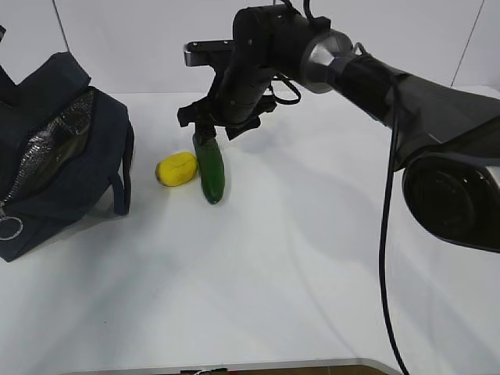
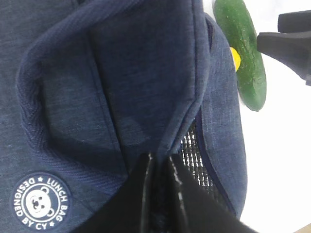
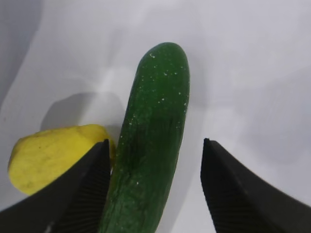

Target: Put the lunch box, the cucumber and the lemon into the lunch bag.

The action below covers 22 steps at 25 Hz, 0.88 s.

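Dark navy fabric forms the large lunch bag (image 1: 62, 148), which sits at the left edge of the white tabletop (image 1: 297, 266); its zipper is undone, silver foil lining (image 1: 55, 141) shows through the gap, and a silver ring pull (image 1: 9, 227) hangs at the near end. The left claw (image 2: 160, 179) is closed, its black fingertips pinched on a fold of the bag's navy fabric just beside the opening, above a round printed badge (image 2: 41, 201) reading "LUNCH BAG".

To the right of the bag lie the small bright yellow lemon (image 1: 176, 169) and the short, smooth, dark green cucumber (image 1: 209, 170), side by side and touching or very nearly so, the lemon on the bag's side. Both rest on the tabletop, outside the bag.

The right claw (image 1: 208, 131) is over the far end of the cucumber, its arm reaching in from the right. In the right wrist view its two black ribbed fingers (image 3: 82, 194) stand wide apart, straddling the cucumber (image 3: 150, 145); the left finger sits between cucumber and lemon (image 3: 53, 158), while the other stands clear on the opposite side. The claw is open and holds nothing.

The lunch box does not show in any view.
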Motion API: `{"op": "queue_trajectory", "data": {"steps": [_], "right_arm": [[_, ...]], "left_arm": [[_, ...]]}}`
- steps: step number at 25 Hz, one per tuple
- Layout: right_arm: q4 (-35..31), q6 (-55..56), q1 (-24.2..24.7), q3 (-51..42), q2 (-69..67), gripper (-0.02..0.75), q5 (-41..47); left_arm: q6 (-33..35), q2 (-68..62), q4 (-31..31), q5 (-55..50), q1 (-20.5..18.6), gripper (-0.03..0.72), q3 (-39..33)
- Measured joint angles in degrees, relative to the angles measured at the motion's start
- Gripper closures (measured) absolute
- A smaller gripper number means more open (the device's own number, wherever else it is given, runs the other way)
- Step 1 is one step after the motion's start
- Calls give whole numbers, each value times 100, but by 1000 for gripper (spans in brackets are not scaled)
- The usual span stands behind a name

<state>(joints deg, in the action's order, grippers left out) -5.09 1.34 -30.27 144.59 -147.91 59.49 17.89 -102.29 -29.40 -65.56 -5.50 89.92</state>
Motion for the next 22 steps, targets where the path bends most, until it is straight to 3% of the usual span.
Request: {"op": "queue_trajectory", "data": {"steps": [22], "right_arm": [[-95,11,-9,0,-385,264,59]], "left_arm": [[0,0,8,0,0,677,0]]}}
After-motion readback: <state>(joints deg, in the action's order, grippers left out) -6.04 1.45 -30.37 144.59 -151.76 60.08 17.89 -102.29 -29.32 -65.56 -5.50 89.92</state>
